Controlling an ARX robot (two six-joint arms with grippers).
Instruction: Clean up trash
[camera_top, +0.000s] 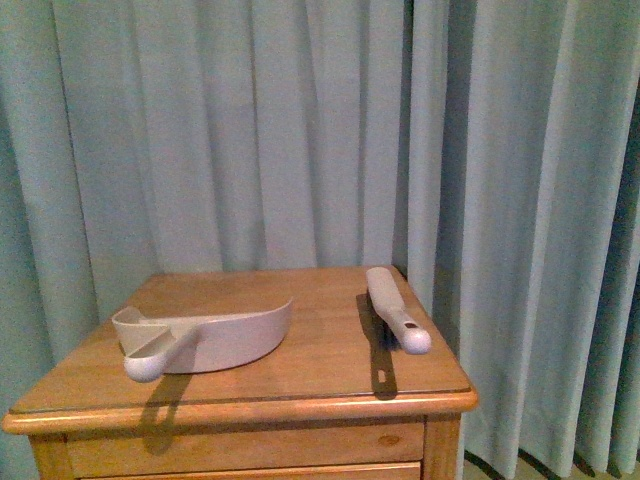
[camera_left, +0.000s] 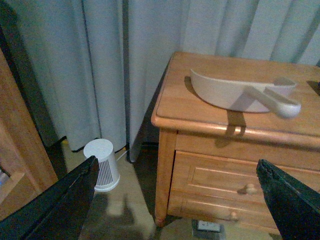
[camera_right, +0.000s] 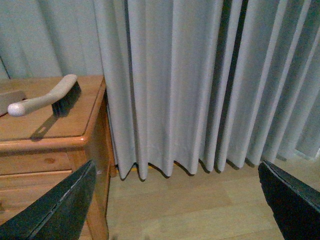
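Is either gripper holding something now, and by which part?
Nothing is held. The left gripper and right gripper are both open and empty, away from the dustpan and brush.

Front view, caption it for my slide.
Beige plastic dustpan and matching hand brush lie apart on a wooden cabinet before curtains.

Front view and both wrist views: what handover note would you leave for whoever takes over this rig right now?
Left pincer: open, empty, away from the cabinet.
Right pincer: open, empty, away from the cabinet.
The dustpan lies on the left of the cabinet top, the brush on the right.
No trash shows in any view.
Done: nothing evident.
Left: find the trash, then clear it.
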